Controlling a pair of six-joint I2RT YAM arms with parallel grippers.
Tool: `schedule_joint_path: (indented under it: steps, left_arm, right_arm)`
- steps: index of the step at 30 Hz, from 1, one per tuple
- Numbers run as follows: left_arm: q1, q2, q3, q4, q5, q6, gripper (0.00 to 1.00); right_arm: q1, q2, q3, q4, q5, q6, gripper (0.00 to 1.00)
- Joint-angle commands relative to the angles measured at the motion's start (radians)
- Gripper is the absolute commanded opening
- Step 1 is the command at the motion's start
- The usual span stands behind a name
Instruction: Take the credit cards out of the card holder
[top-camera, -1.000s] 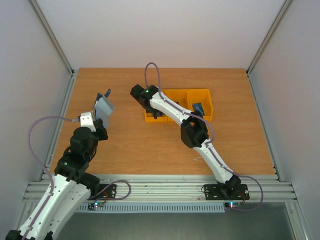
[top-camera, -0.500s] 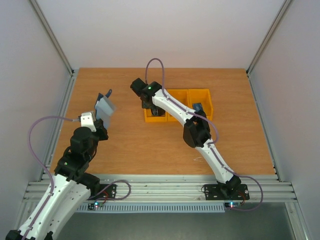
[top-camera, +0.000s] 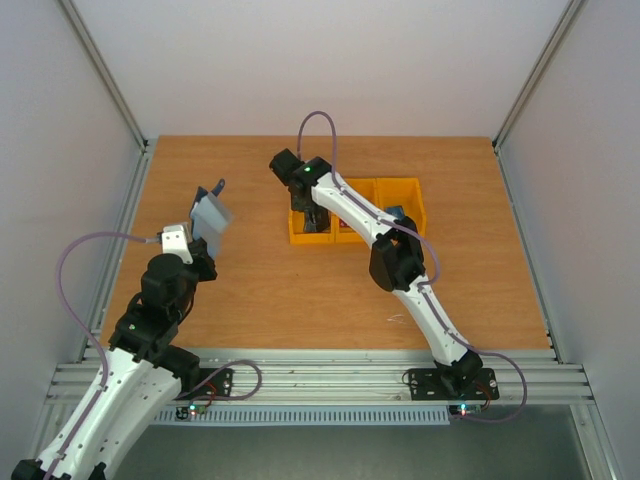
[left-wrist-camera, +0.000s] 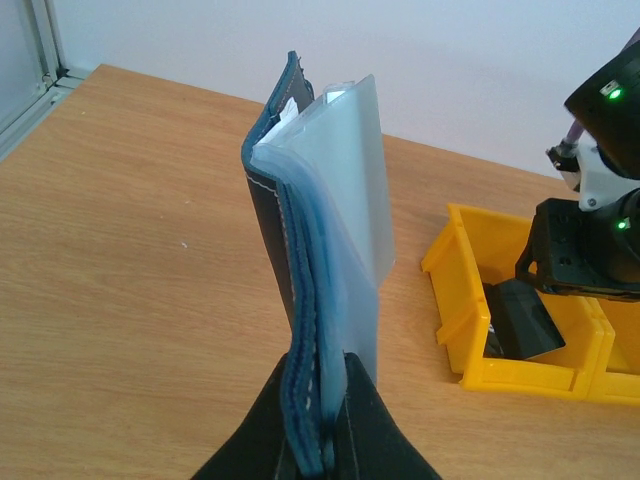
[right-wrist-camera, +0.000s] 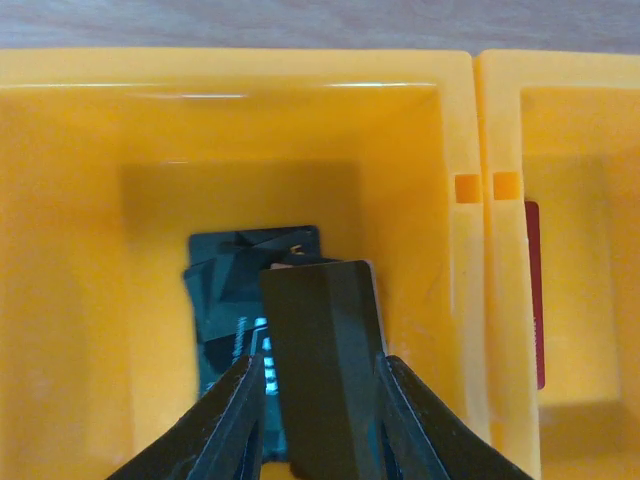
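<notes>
while the left end effector (left-wrist-camera: 325, 445) clamps the card holder (left-wrist-camera: 300, 260) upright above the tabletop (left-wrist-camera: 120, 250), the right end effector (right-wrist-camera: 320, 400) is part open over a black card (right-wrist-camera: 322, 340) inside the leftmost orange bin (right-wrist-camera: 80, 200).

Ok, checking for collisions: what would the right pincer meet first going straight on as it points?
The right pincer would likely meet the black rectangular card lying in the orange plastic bin; depth is unclear.

Left claw (left-wrist-camera: 322, 430) at bottom centre pinches the card holder (left-wrist-camera: 300, 260) upright, clear sleeves fanned; a black card (left-wrist-camera: 522, 320) tilts inside the yellow bin (left-wrist-camera: 462, 300), right.
</notes>
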Motion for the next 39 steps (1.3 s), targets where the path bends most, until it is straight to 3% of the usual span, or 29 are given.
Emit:
schedule_joint_path:
  steps: [1,6,15,27,30,35,39]
  left_arm:
    - [0.001,0.005,-0.01,0.057,0.008,-0.009,0.0]
    - [0.001,0.008,-0.008,0.056,0.008,-0.009,0.0]
    - [0.002,0.02,-0.016,0.064,0.017,-0.011,0.0]
    - [0.002,0.093,-0.067,0.176,0.198,0.012,0.0]
    - [0.006,0.169,-0.091,0.273,0.407,0.104,0.0]
    - [0.05,0.309,-0.027,0.188,0.378,0.106,0.0]
    - [0.108,0.443,0.007,0.176,0.477,0.035,0.0]
  right_arm:
    - [-0.012,0.072,0.03,-0.04,0.034,-0.03,0.31]
    - [-0.022,0.123,0.032,-0.066,0.023,-0.026,0.32]
    - [-0.022,0.114,0.041,0.001,-0.15,0.004,0.32]
    - [-0.05,-0.195,0.008,0.09,-0.075,-0.133,0.33]
    - [-0.078,-0.346,-0.085,0.161,-0.078,-0.22,0.35]
    - [-0.183,-0.643,-0.402,0.325,-0.215,-0.294,0.48]
    - [-0.326,-0.908,-0.763,0.503,-0.335,-0.324,0.6]
